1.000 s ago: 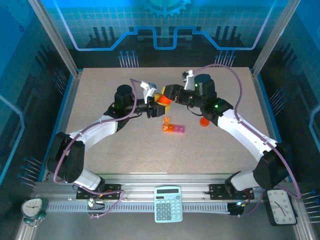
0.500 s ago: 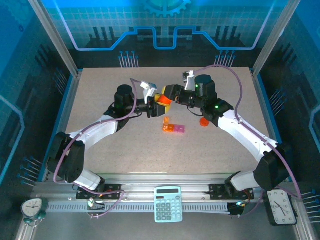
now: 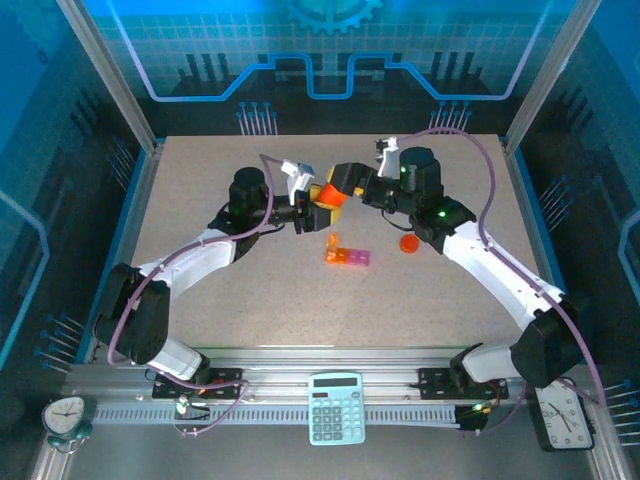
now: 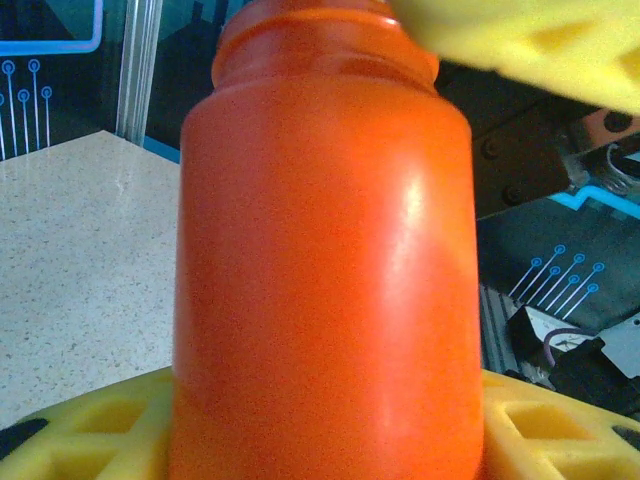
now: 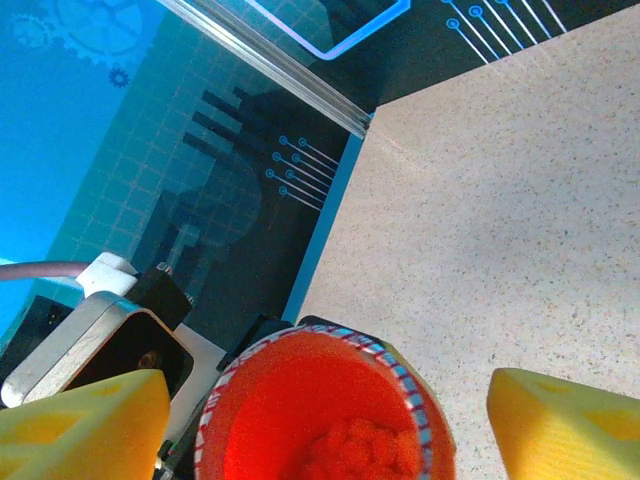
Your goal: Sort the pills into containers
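- The left gripper [image 3: 306,206] pinches the round orange plastic bottle [image 4: 320,250] above the speckled table [image 3: 200,180].
- The right gripper [image 5: 320,425] has its yellow fingers spread around the bottle's open mouth; orange pills [image 5: 350,445] sit inside.
- The small orange-and-pink plastic containers [image 3: 347,256] lie nearby on the table; the sorting looks not yet begun.

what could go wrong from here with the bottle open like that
1. The bottle is uncapped with pills inside, gripped by the left gripper. A fast tip could scatter pills across the table.
2. The right gripper is open, its fingers flanking the bottle's mouth; a stray move might knock it.
3. The containers are small, so a pour may overshoot them.
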